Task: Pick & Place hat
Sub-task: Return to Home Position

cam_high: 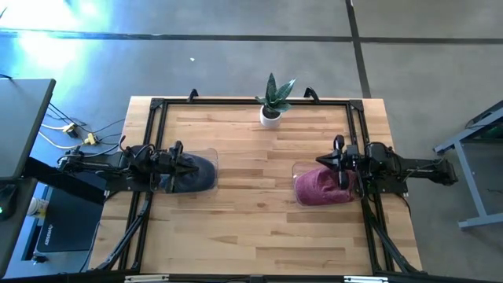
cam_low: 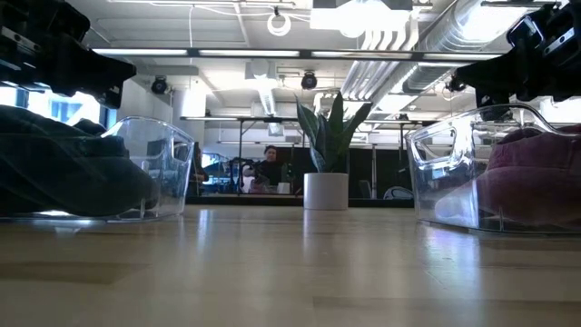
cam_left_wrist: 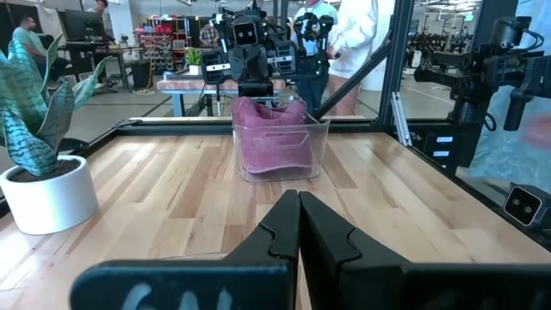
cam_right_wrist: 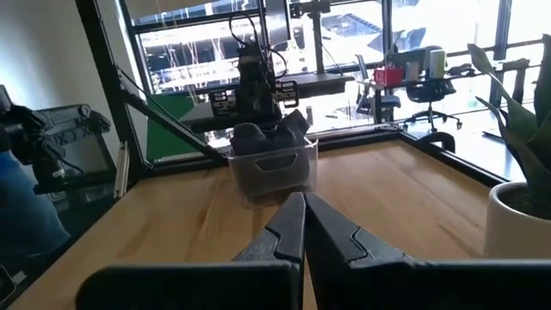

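The blue cap (cam_high: 198, 174) lies in the left bin (cam_low: 163, 168) and the red cap (cam_high: 318, 187) in the right bin (cam_low: 438, 173); each fills its bin, so the sorting looks done and the arms are already drawn back.

The left gripper (cam_high: 179, 162) hangs over the near end of the left bin, above the blue cap and clear of it; its fingers are pressed together with nothing between them, as the left wrist view shows. The right gripper (cam_high: 339, 161) sits likewise over the right bin's outer end, above the red cap; its fingers also meet tip to tip and hold nothing. Closed and empty is a sensible state for resting, since shut fingers are less likely to snag a bin wall or a fold of cloth.

Both bins stand well apart on the table (cam_high: 251, 220), one at each arm's side (so neither arm has to cross the middle); the plant (cam_high: 273, 101) stands between them at the far edge, out of either arm's way.

The one risk I would judge: a gripper dropping from its rest pose could clip a bin rim and shift the bin.
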